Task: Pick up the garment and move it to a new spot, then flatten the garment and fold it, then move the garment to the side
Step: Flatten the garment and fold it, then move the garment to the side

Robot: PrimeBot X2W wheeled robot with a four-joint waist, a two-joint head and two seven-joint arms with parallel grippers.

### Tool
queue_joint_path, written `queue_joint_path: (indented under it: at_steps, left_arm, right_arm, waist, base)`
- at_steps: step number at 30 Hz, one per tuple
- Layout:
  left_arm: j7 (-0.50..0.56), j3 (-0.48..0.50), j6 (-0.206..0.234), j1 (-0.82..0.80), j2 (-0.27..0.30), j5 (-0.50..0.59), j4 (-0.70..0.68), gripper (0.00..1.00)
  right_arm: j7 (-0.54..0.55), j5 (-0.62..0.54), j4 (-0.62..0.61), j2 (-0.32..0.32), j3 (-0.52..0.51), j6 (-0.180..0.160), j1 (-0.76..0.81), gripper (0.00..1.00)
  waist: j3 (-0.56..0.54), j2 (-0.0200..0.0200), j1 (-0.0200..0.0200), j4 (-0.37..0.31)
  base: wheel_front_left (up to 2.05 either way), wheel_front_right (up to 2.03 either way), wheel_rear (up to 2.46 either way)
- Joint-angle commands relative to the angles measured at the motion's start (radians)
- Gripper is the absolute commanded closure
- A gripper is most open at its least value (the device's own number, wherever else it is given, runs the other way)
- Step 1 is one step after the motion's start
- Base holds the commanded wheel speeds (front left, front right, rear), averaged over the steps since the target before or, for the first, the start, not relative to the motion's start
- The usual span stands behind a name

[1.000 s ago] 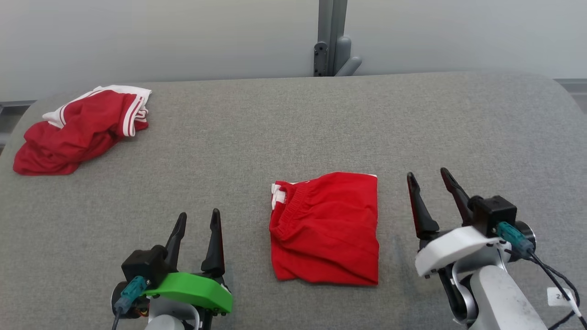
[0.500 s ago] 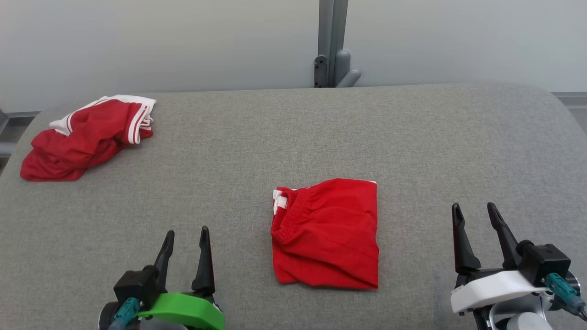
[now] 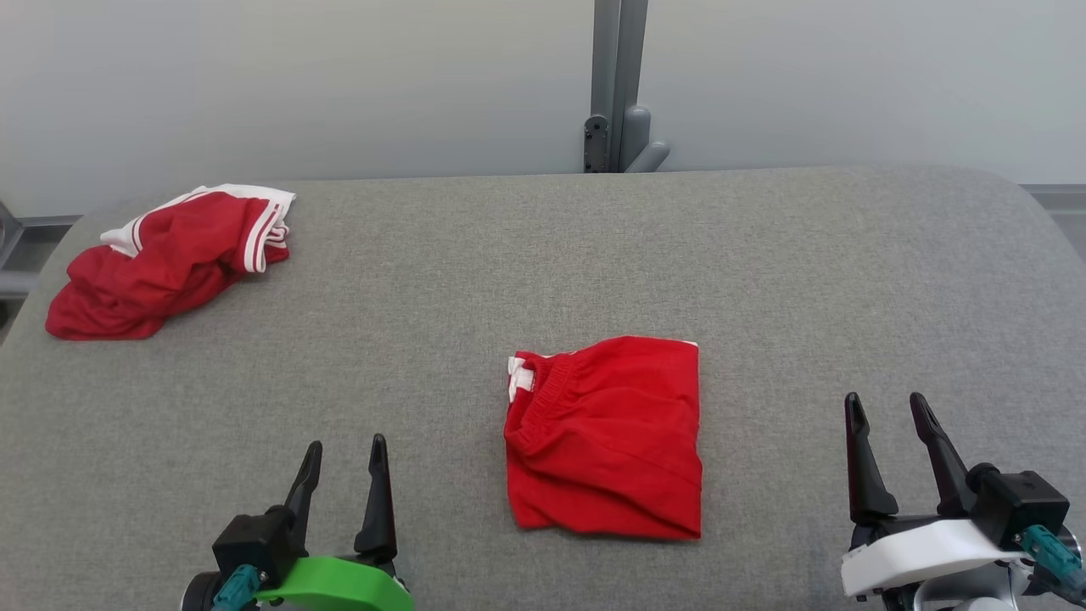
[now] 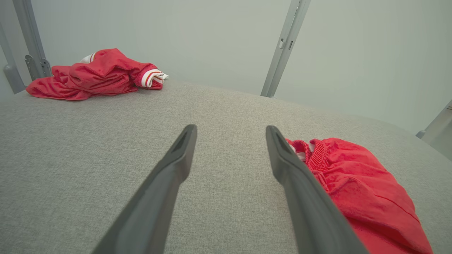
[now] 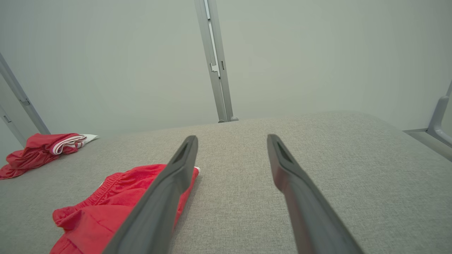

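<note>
— Right tool (image 3: 885, 399) has drawn back rightward from the folded red cloth garment (image 3: 604, 441), mid grey fabric-covered surface (image 3: 424, 297); it and left tool (image 3: 346, 443) gape, empty.
— Left wrist view?
— Garment's elastic waistband (image 4: 317, 155) half hidden behind one finger (image 4: 300, 197).
— Right wrist?
— Likewise cut off. Fold looks done; next, probably pinch its edges together and slide sideways.

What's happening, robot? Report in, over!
Left gripper and right gripper open, empty. Folded red garment lies between them on the grey surface. Crumpled red garment far left, out of the way.
</note>
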Motion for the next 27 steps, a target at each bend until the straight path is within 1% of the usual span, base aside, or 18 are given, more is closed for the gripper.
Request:
queue_joint_path:
  at_steps: [1, 9, 14, 19, 23, 27]
  left_arm:
    - [-0.003, 0.003, -0.004, 0.01, 0.002, 0.014, -0.002, 0.0]
    - [-0.003, 0.005, -0.005, 0.001, 0.001, 0.014, -0.002, 0.0]
    - [-0.003, 0.002, -0.006, -0.006, 0.0, 0.014, 0.0, 0.0]
    - [-0.003, -0.007, -0.002, -0.015, 0.0, 0.005, 0.004, 0.0]
    - [-0.003, -0.017, 0.0, -0.024, 0.0, -0.002, 0.007, 0.0]
    - [-0.003, -0.025, 0.005, -0.034, 0.0, -0.009, 0.007, 0.0]
  right_arm:
    - [0.0, 0.004, -0.003, -0.001, -0.004, 0.0, 0.015, 0.0]
    - [0.0, 0.005, 0.002, -0.001, -0.015, 0.0, 0.008, 0.0]
    - [0.046, 0.022, 0.03, -0.001, -0.035, 0.0, -0.036, 0.0]
    - [0.154, 0.023, 0.067, -0.001, -0.027, 0.0, -0.101, 0.0]
    - [0.29, 0.075, 0.115, -0.003, 0.003, 0.0, -0.156, 0.0]
    - [0.421, 0.16, 0.174, -0.032, 0.041, 0.0, -0.208, 0.0]
  waist:
    - [0.0, -0.0001, 0.0, 0.002]
    - [0.002, -0.0001, 0.0, 0.014]
    - [0.006, -0.0001, 0.0, 0.028]
    - [0.018, -0.0001, 0.0, 0.051]
    - [0.032, -0.0001, 0.0, 0.077]
    - [0.054, -0.0001, 0.0, 0.107]
  base:
    - [0.0, 0.0, 0.0]
    - [0.0, 0.0, 0.0]
    - [0.0, 0.0, 0.0]
    - [0.0, 0.0, 0.0]
    - [0.0, 0.0, 0.0]
    - [0.0, 0.0, 0.0]
